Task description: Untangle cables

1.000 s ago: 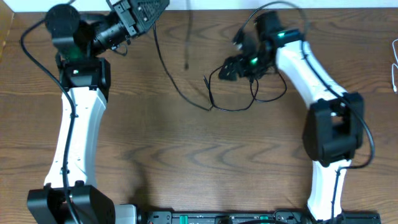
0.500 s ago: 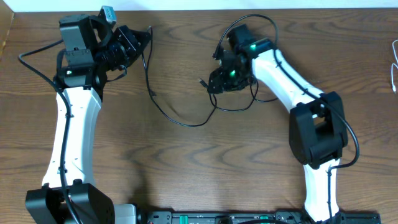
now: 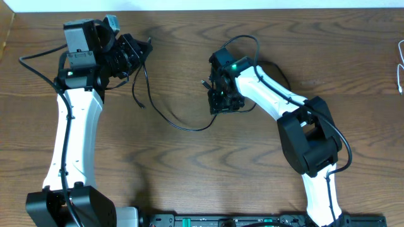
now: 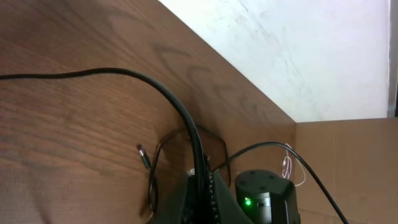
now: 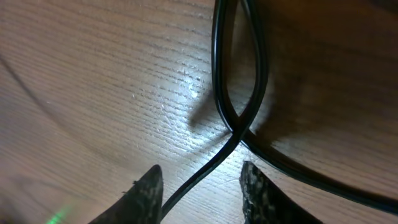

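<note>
Starting right up close in the right wrist view: right end effector [image 5: 202, 191] spread fairly wide, fingertips [image 5: 148, 193] low over the table [image 5: 93, 74], not clamped on anything. Just one strand of the black cable [image 5: 235, 132] running through the gap, then crossing itself a bit past the tips and splitting into a narrow loop farther out.

From overhead, working back from the bases: right arm [image 3: 271, 94] bent hard and reaching in to about mid-table, left arm [image 3: 76, 126] running straight up the left side. Between the two end effectors, a slack curve of cable lying on the wood, sagging toward the near side. More loops bunched around the right wrist.

Farther back, left end effector [image 4: 200, 193] pinched narrow on the cable, with the line coming out of the closed fingers and arcing away over the table. Beyond that, a small plug [image 4: 142, 155] lying flat on the wood, then a black joint [image 4: 264, 186] showing a green light. Past the far table edge, white wall [image 4: 298, 50] and some cardboard [image 4: 348, 168].
</note>
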